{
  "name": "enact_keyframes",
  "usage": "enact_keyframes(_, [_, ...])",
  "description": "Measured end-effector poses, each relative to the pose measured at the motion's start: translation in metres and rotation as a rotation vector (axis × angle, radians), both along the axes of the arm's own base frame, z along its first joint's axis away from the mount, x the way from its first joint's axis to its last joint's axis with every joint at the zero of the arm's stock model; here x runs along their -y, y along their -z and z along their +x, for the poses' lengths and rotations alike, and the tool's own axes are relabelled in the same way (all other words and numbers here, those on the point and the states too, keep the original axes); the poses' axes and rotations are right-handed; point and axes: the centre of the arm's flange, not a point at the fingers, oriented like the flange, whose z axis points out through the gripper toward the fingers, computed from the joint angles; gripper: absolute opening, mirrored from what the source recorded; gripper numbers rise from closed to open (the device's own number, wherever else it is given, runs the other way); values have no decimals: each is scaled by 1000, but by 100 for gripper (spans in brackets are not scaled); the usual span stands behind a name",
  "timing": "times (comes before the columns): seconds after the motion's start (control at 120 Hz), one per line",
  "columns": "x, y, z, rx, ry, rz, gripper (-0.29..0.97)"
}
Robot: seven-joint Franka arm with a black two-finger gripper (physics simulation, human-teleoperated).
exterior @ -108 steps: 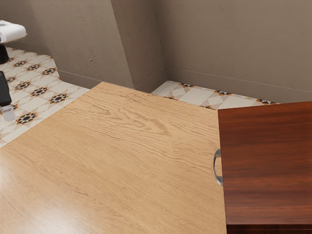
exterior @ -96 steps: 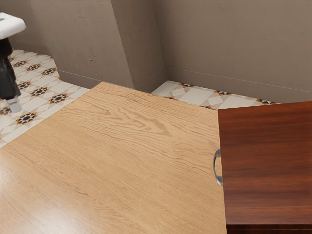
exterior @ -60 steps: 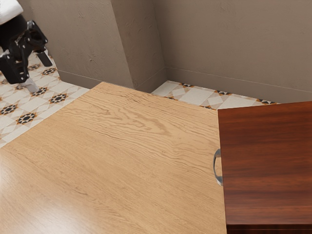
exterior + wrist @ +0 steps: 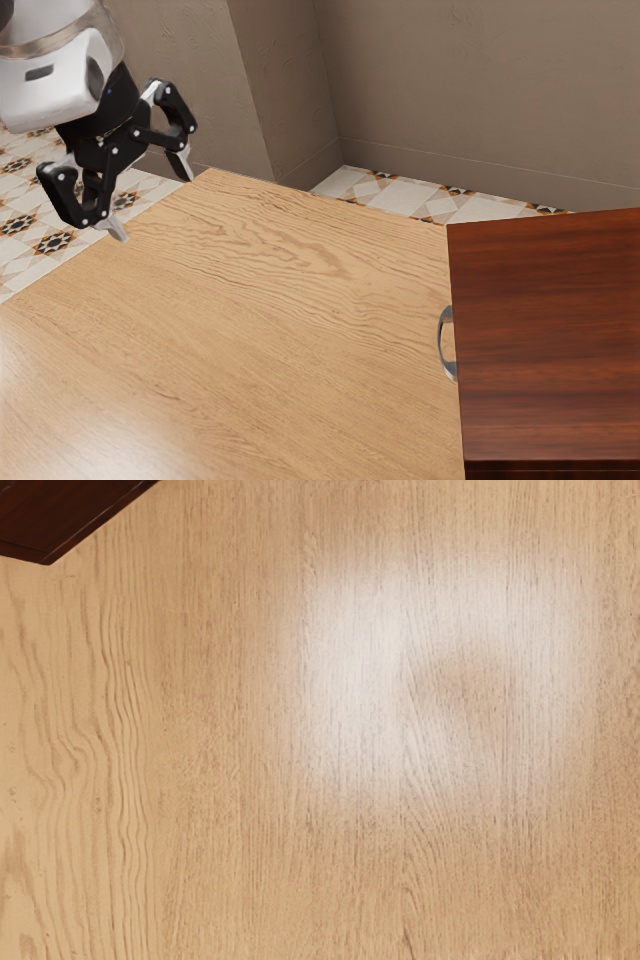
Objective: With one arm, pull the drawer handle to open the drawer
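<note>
now that the pincer [image 4: 148,198] has neared the table [image 4: 250,330], handle [image 4: 444,343] unmoved

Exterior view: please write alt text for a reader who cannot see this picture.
An open black gripper hangs above a light wooden table at the exterior view's upper left. It is well apart from the metal drawer handle on a dark wooden cabinet at the exterior view's right.
</note>
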Motion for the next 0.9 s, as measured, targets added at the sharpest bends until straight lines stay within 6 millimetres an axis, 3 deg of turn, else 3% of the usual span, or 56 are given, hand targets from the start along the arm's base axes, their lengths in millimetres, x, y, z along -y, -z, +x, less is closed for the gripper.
enact_keyframes(0.175, [48, 30, -4, 7, 171, 56, 68])
enact_keyframes(0.342, [72, 59, 8, 37, 288, 65, 68])
enact_keyframes(0.617, [90, 111, 30, 76, 410, 50, 68])
enact_keyframes(0.8, [94, 136, 42, 116, 484, -49, 68])
enact_keyframes(0.9, [94, 140, 48, 150, 527, -85, 68])
